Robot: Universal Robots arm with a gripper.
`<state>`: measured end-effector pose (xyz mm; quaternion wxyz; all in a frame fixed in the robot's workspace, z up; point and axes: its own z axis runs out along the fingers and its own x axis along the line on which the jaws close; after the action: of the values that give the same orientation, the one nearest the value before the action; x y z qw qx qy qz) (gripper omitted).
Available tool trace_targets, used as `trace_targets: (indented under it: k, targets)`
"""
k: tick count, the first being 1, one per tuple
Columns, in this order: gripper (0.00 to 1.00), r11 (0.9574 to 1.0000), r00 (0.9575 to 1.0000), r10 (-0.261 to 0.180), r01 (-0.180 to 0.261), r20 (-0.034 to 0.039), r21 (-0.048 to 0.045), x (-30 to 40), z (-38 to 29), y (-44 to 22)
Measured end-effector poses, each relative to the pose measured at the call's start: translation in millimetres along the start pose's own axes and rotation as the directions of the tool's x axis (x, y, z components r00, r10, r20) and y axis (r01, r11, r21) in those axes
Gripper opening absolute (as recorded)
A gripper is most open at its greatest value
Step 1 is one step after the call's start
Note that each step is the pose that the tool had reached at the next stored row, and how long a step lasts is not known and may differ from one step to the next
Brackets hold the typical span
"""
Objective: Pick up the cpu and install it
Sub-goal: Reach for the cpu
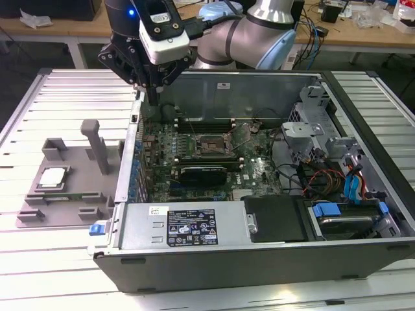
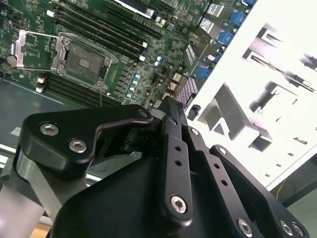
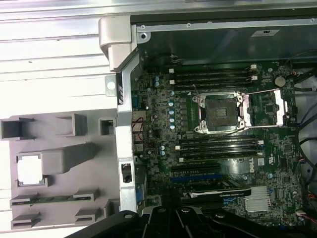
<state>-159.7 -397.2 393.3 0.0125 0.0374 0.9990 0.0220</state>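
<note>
Since the socket (image 1: 211, 144) lies open for it, we see the cpu (image 1: 53, 177) resting in its holder (image 1: 81, 165), gripper (image 1: 152, 97) closed, empty.

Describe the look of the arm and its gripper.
The arm has rounded silver-grey joints with pale blue caps. A white camera box, a blue light and a black cable sit near the wrist. The gripper is black, with angular links and silver screws.

The arm (image 1: 272, 19) is silver-grey tubing with pale blue joint caps (image 1: 217, 11), ending in a black wrist (image 1: 118, 23) with a small blue light (image 1: 131, 11), a white camera box (image 1: 162, 29) fed by a black cable (image 1: 202, 24), and a matte black claw (image 1: 152, 97) whose linkage plates carry silver screws (image 2: 179, 203).
</note>
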Motion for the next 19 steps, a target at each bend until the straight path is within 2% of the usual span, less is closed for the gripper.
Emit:
trace_targets:
  k: [10,14,19]
  targets:
    - [0.11,1.0000,1.0000,0.000,0.000,0.0003,0.0000,14.9,-0.4,-0.9]
    - [0.11,1.0000,1.0000,0.000,0.000,0.0006,-0.0001,23.8,-0.6,-1.5]
    - [0.11,1.0000,1.0000,0.000,0.000,0.0007,-0.0001,31.2,-0.8,-2.0]
